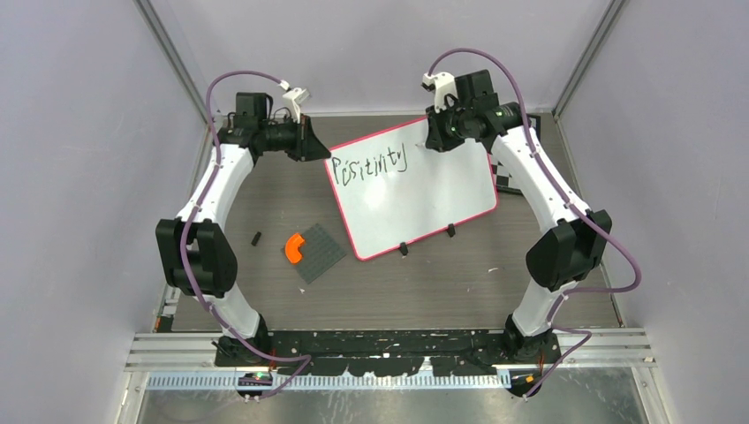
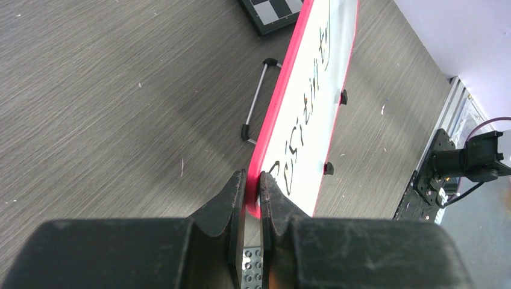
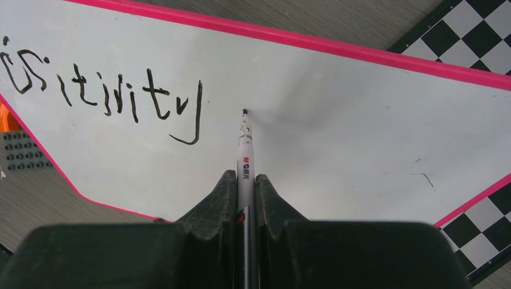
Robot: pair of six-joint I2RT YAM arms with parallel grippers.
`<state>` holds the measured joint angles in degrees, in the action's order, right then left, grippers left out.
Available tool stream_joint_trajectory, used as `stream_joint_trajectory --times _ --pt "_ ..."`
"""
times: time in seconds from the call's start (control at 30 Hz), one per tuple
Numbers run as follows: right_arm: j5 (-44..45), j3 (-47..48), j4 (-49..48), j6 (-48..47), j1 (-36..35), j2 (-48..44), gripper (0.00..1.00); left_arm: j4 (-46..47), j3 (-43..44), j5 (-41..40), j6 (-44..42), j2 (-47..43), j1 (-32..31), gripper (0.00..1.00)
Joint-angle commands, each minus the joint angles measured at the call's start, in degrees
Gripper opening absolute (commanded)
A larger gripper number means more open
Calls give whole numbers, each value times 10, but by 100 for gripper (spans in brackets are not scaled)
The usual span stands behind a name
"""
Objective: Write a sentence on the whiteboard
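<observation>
Board [image 2: 337, 66] rim is clenched by left pincer [image 2: 253, 180]; marker [image 3: 245, 153] is grasped by right pincer [image 3: 244, 180]. Risk: under heavy tip pressure the board may be slipped and strokes skewed.

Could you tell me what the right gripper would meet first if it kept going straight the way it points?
The right gripper is shut on a marker, so the marker's tip would meet the whiteboard first, just right of the sentence; it may already touch.

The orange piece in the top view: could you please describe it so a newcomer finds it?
Find the large red-rimmed whiteboard. Left of its near corner lies a dark grey studded plate; the orange piece sits at that plate's left edge, the only bright, curved thing there.
</observation>
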<state>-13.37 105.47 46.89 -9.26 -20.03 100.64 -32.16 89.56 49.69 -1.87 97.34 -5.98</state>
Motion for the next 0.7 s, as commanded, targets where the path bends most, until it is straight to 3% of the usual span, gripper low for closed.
stream_joint_trajectory --times 0.0,0.37,0.67 --pt "15 24 -17 -1 0 5 0 -6 -14 -3 -1 -4 -10 0" --pt "21 -52 -24 -2 -1 -27 0 -2 -19 -3 0 -6 -10 0" --pt "29 -27 -10 -5 -7 -41 0 -1 -20 -2 2 -9 -11 0"
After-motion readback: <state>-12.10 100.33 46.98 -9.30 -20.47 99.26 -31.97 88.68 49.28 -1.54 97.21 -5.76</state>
